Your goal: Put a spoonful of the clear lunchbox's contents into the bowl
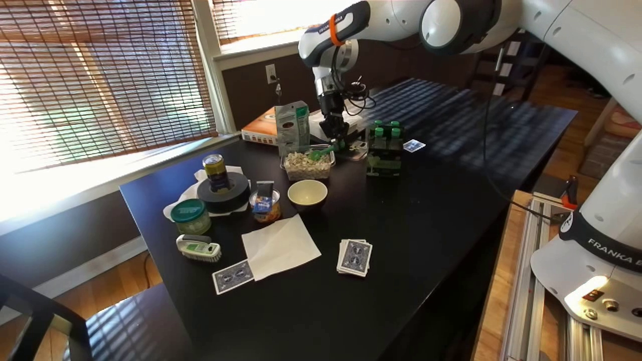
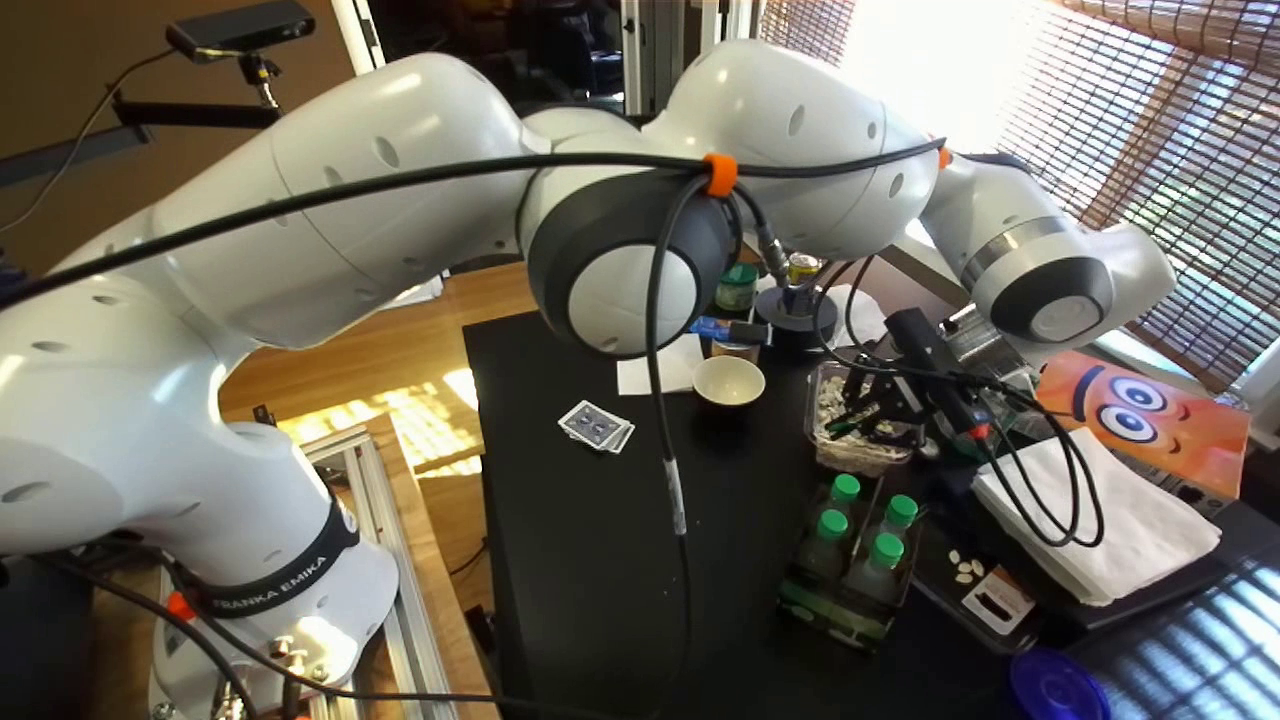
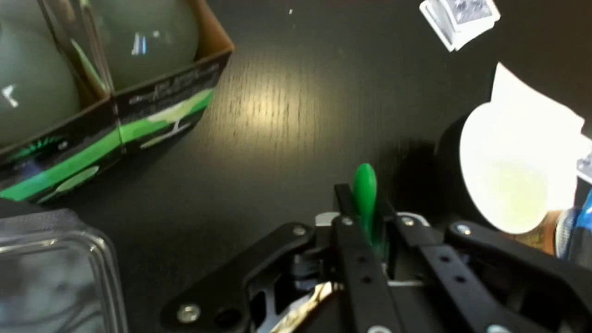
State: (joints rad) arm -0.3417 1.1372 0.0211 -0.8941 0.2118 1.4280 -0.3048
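- Gripper, wrist view: clenched on spoon, green handle end poking out between the fingers.
- Same view: bowl at right, paper showing past it. Cards top right.
- Same view: carton upper left, bottles inside. Clear plastic piece lower left; lid or tub, can't tell which.
- In an exterior view: lunchbox on table, food in it. Spoon slants from gripper down to food.
- Same view: bowl upright, near lunchbox, on the camera's side of it. Pouch, grey and green, stands behind lunchbox. Carton apart, to the right.
- Same view: teal-lidded jar at left, brush just beside it, bristles down, paper and cards in the foreground.
- In an exterior view: arm spans left to right, gripper over lunchbox, hiding part of the food. Bowl left of lunchbox, apart from it.
- Same view: carton nearer the camera than lunchbox, four green caps up. White stack and orange box at right. Blue lid at bottom edge.
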